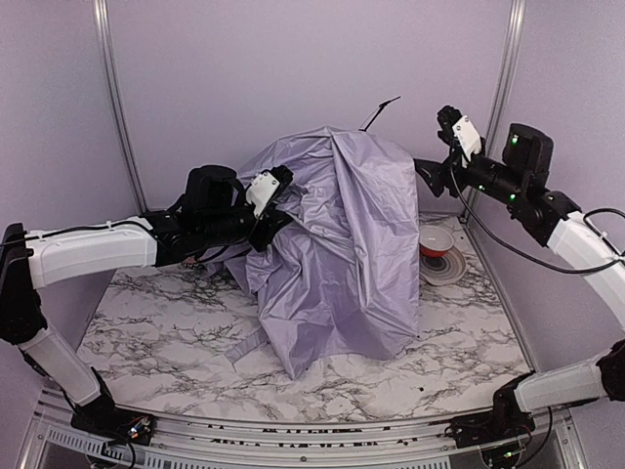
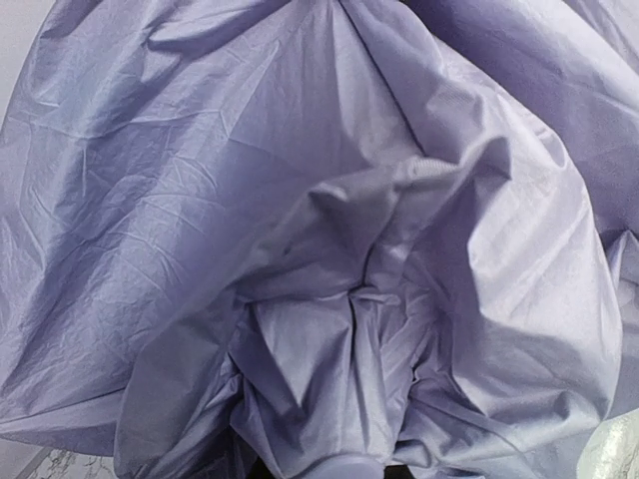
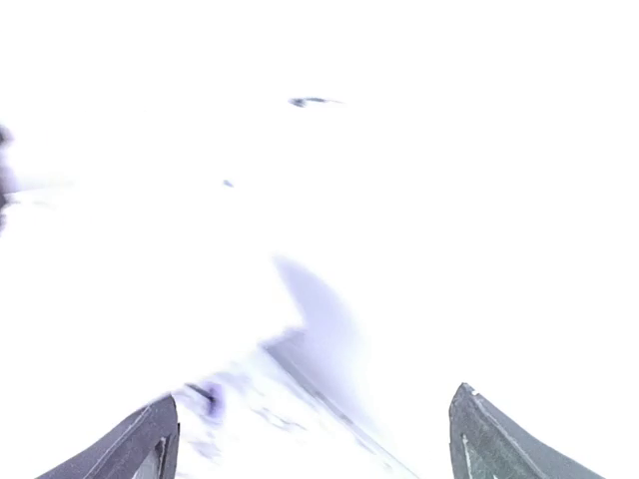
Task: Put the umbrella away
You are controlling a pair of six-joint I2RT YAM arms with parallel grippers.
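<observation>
On the marble worktop (image 1: 166,342), at its middle, the umbrella (image 1: 342,244) is heaped tall, its lavender fabric draped down to the surface and one thin black rib (image 1: 381,106) poking out at the top. Its left flank is grasped by the left claw (image 1: 271,210), toward which the folds are seen tightly gathered in the wrist view. The right claw (image 1: 451,122) is held high at the back right, apart from the fabric and released, its fingers (image 3: 140,444) spread wide. A white-lined red bowl (image 1: 437,240) is seen on a plate (image 1: 447,274) just right of the umbrella
</observation>
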